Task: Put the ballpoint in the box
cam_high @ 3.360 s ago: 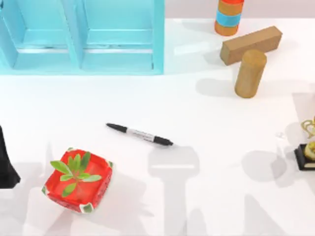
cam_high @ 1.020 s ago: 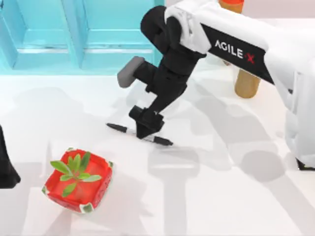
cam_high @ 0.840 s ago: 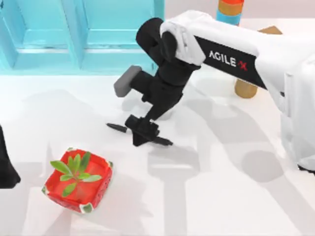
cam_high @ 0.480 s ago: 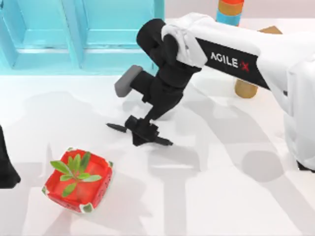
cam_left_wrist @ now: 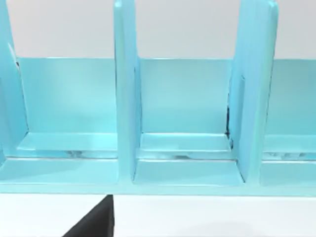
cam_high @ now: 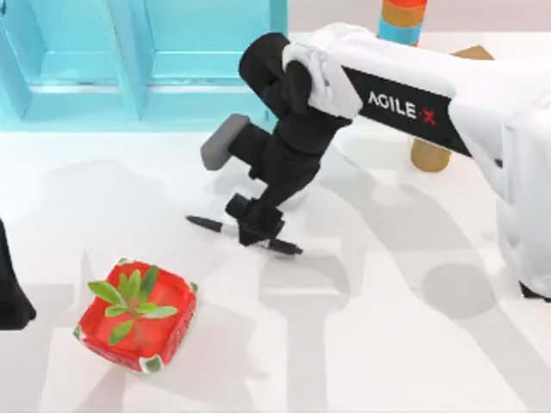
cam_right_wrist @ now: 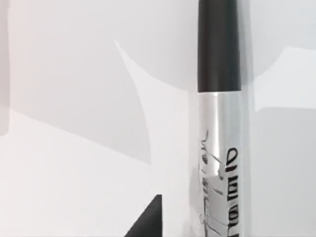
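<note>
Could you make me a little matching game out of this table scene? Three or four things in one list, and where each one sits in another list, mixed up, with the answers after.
Things:
1. ballpoint
2. box
3. red pot
4. right gripper

Places or states:
A. at the top view's upper left, compartments open
B. lying on the white table near the middle
C. down over the pen's middle barrel
D. near the lower left, holding a green plant

Pairs: 1-B, 2-A, 3-D, 4-C
</note>
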Controlling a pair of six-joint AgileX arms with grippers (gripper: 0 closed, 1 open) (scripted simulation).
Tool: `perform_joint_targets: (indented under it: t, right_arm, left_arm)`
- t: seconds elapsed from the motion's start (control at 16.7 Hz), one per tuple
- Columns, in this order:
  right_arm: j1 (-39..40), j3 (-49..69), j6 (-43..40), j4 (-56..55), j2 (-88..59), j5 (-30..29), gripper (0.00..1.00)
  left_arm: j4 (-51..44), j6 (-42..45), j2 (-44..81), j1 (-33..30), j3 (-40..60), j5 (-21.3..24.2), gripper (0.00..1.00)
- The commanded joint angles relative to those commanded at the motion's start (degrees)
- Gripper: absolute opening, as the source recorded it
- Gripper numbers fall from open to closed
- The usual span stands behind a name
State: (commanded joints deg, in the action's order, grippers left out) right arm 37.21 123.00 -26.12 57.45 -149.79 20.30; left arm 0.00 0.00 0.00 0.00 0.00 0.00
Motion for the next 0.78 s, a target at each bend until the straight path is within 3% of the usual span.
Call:
perform_joint_targets:
  t: [0.36, 0.78]
  right_arm:
    - [0.0, 0.0, 0.0, 0.0, 0.0, 0.0, 0.02]
    - [0.0, 0.0, 0.0, 0.0, 0.0, 0.0, 0.0]
  left_arm:
    - [0.0, 0.0, 0.0, 0.0, 0.0, 0.0, 1.0]
    - [0.0, 0.0, 0.0, 0.0, 0.0, 0.0, 1.0]
